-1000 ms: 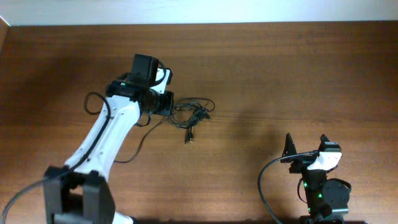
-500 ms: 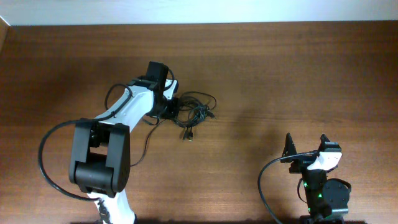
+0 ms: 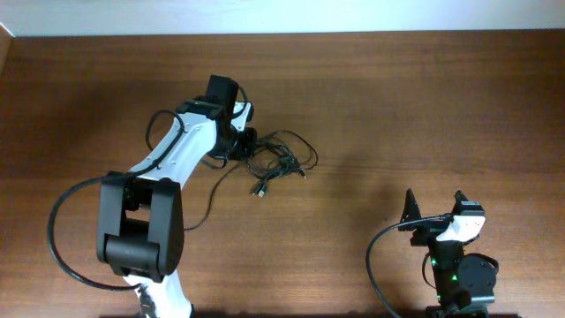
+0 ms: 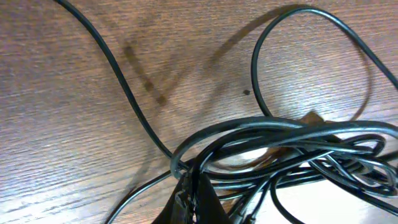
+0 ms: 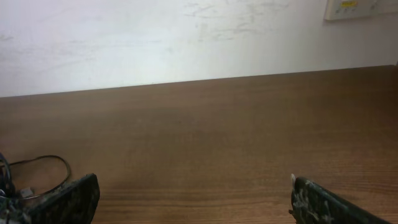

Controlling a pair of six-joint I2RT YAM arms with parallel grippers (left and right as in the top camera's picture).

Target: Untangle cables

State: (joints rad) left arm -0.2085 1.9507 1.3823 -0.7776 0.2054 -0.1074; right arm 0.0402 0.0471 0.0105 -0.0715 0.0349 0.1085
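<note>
Table (image 3: pixel 415 97): brown wood, with a pale wall (image 5: pixel 186 43) behind it.
Cables (image 3: pixel 281 159): a black tangle left of the table's centre. One plug end trails toward the near edge. Which cord crosses which cannot be told.
Left pincer (image 3: pixel 244 146): at the tangle's left edge. Its fingertips (image 4: pixel 193 199) pinch a strand and are mostly cut off at the bottom of the wrist view.
Right pincer (image 5: pixel 193 183): spread wide, well apart from the cables. Only its tips show.

Left gripper (image 3: pixel 244 145) half-lost among the cables (image 3: pixel 281 159) from above, jaws unreadable. Close up, those cables run off the right and bottom edges. Right gripper (image 5: pixel 186 208): fingers (image 5: pixel 65 200) clipped by the bottom edge.
</note>
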